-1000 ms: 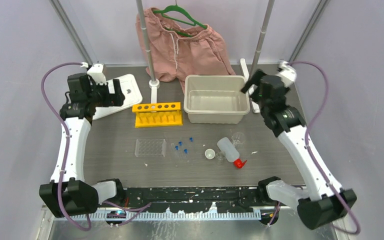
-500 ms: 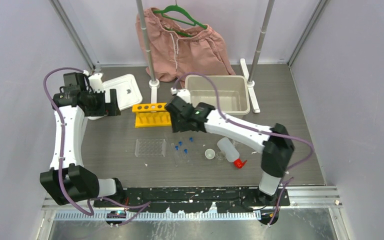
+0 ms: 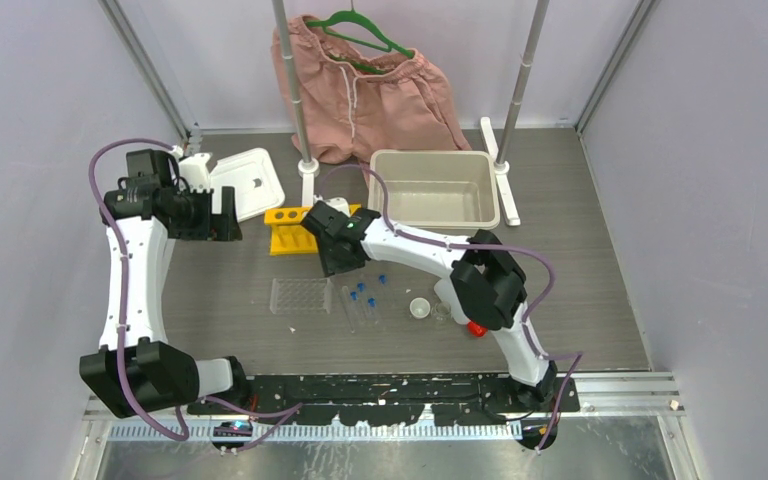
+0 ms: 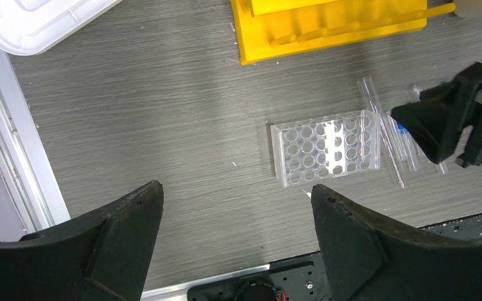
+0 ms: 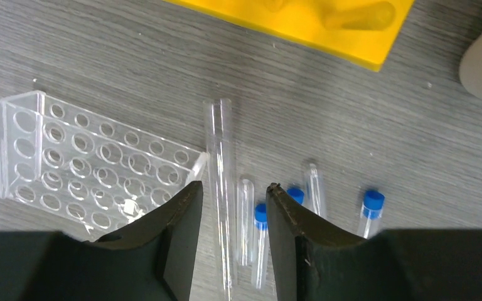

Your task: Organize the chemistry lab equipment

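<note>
The yellow tube rack [image 3: 282, 230] stands mid-table, partly hidden by my right arm. The clear grid rack [image 3: 300, 296] lies in front of it. Several blue-capped tubes [image 3: 362, 292] lie to its right. My right gripper [image 3: 338, 262] hovers open just above the tubes; in the right wrist view [image 5: 234, 188] a long clear tube [image 5: 221, 157] and a capless short tube [image 5: 245, 213] lie between the fingers. A blue-capped tube [image 5: 260, 232] lies beside them. The white dish [image 3: 419, 308], a beaker [image 3: 441, 313] and the bottle's red cap [image 3: 476, 327] sit further right. My left gripper [image 3: 222, 215] is open and empty at the left, high above the table [image 4: 235, 188].
A beige bin [image 3: 435, 190] stands at the back, a white lid [image 3: 243, 180] at the back left. Pink shorts [image 3: 360, 90] hang on a stand behind. My right arm's elbow covers most of the squeeze bottle. In the left wrist view the grid rack [image 4: 326, 147] lies left of the right gripper [image 4: 452, 122].
My right arm has swung from the back right, past the bin, across to the middle and down over the tubes. My left arm has shifted only slightly.
</note>
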